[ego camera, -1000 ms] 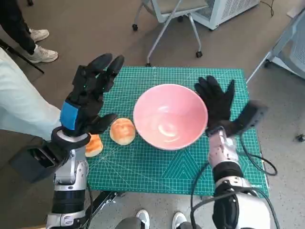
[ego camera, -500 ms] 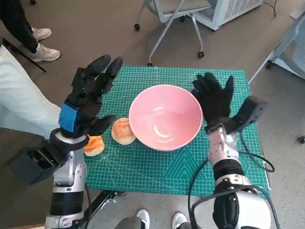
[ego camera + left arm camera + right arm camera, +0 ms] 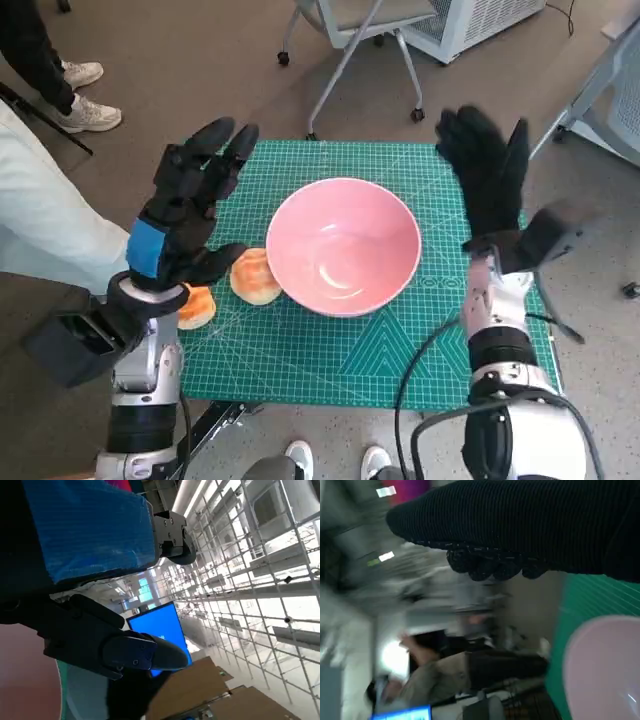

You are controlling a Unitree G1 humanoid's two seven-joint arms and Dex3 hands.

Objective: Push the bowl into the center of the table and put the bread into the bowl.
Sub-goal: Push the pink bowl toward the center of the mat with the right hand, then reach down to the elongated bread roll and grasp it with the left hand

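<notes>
Head view: right hand (image 3: 488, 170) raised, fingers spread.

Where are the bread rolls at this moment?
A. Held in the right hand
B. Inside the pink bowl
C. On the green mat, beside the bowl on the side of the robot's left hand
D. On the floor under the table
C: both bread rolls lie on the green mat next to the pink bowl, just by the left hand; the bowl holds nothing.
</notes>
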